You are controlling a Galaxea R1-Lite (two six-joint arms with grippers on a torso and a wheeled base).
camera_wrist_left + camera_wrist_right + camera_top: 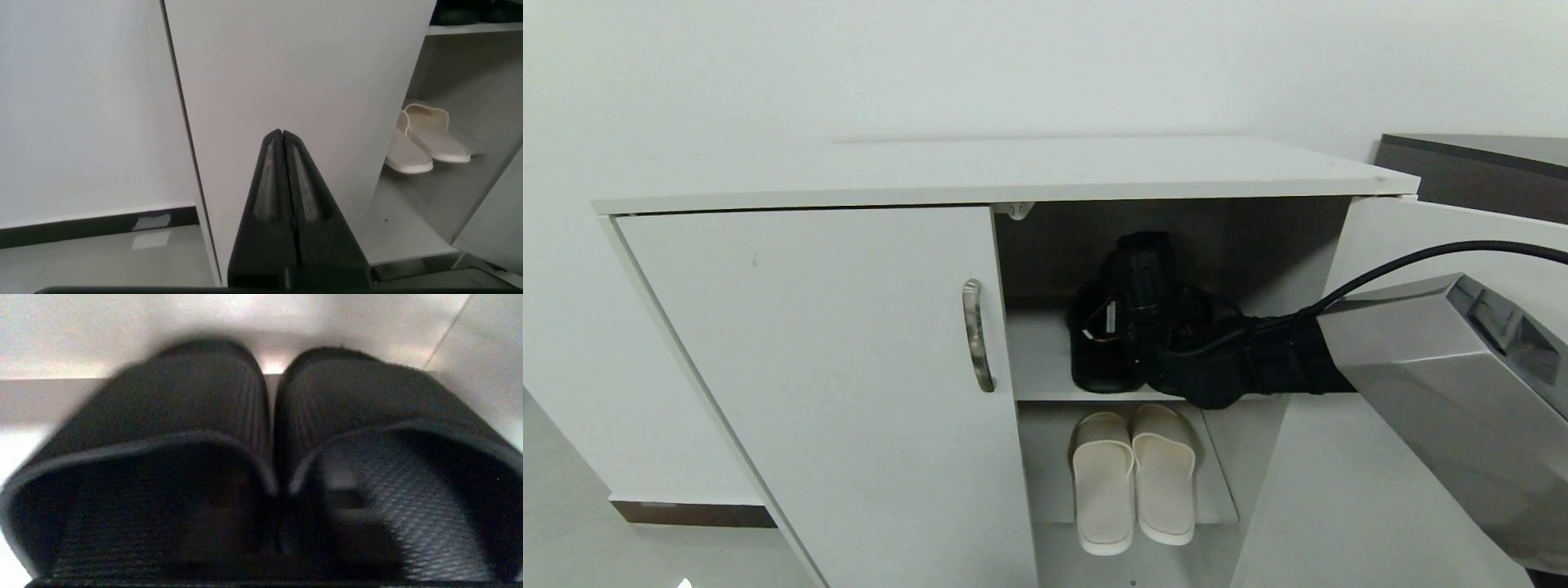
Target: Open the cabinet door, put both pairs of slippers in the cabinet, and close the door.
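Your R gripper (pixel 1144 263) sits close over the black slippers (pixel 1099 353) on the upper shelf (pixel 1037 359), toes pointing to the back, grip can't be told; white slippers (pixel 1133 478) lie below, L gripper (pixel 282 167) pinched closed, empty, by the left door (pixel 809 367).

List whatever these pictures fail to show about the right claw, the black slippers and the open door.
- Right claw: head view, the right arm covers much of it, so its grip cannot be judged.
- Black slippers: head view, the arm hides one; right wrist view, too close and dark to tell held from resting on the shelf.
- Open door: head view, the arm and the right edge cut it off.
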